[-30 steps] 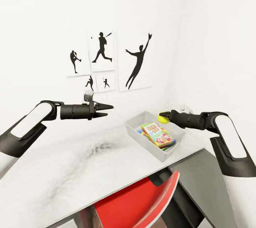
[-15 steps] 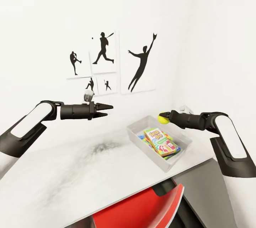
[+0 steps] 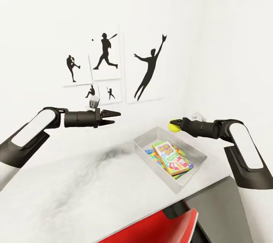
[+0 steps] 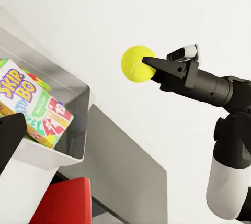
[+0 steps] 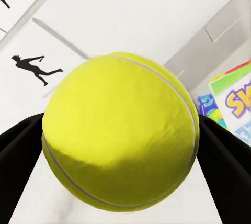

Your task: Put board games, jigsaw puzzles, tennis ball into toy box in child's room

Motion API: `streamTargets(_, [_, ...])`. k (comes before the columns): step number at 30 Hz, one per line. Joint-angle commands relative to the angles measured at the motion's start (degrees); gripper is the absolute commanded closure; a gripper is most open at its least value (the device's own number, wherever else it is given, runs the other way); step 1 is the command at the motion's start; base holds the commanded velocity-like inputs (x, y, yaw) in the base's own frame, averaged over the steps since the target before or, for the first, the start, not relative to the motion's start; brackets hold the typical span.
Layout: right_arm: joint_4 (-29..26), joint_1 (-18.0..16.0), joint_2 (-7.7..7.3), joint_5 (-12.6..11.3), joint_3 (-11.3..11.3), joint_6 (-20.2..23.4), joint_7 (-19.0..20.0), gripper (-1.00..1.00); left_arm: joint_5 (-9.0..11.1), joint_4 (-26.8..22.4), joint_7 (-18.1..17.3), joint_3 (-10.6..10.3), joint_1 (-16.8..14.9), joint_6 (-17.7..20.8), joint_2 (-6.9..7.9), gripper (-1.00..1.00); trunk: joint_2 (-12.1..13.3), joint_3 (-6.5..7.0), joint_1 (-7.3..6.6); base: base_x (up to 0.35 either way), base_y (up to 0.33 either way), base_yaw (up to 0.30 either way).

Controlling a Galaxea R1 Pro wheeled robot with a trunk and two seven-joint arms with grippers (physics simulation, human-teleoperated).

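**Ball's in the claw, box is nearly packed — looks like the home stretch**

So you've got the tennis ball [image 3: 174, 126] pinched in the right gripper [image 3: 176, 126], and the right wrist view confirms it: the ball sits snug between the two dark fingers. It's up in the air, above the far rim of the toy box [image 3: 163, 181], not yet over the middle as far as I can judge from the head view.

Inside the box the Skip-Bo game [image 3: 170, 158] lies on top of a stack. Under it you can see edges of other colourful stuff, a blue bit and some green, but I can't tell exactly which games or puzzles those are or how many. The white table [image 3: 76, 197] around the box looks bare of toys in what's visible, so my guess is the ball is the last piece, or close to it.

Your left gripper [image 3: 115, 118] hangs over the table with nothing in it, its jaws wide open.

What's left, I'd say: nudge the ball over the box and let go.
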Motion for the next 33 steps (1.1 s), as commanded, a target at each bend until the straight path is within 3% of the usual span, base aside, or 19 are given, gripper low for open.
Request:
streamTargets(1, [0.0, -0.1, -0.03, -0.5, 0.1, 0.0, -0.6, 1.0, 0.0, 0.0, -0.2, -0.1, -0.1, 0.0, 0.05, -1.0, -0.1, -0.14, 0.06, 0.152, 0.053, 0.0])
streamTargets(15, [0.0, -0.1, 0.02, -0.5, 0.1, 0.0, -0.6, 1.0, 0.0, 0.0, -0.2, -0.1, -0.1, 0.0, 0.05, -1.0, -0.1, -0.14, 0.06, 0.164, 0.045, 0.0])
streamTargets(33, [0.0, -0.1, -0.03, -0.6, 0.1, 0.0, -0.6, 1.0, 0.0, 0.0, -0.2, -0.1, -0.1, 0.0, 0.05, -1.0, -0.1, -0.14, 0.06, 0.011, 0.001, 0.0])
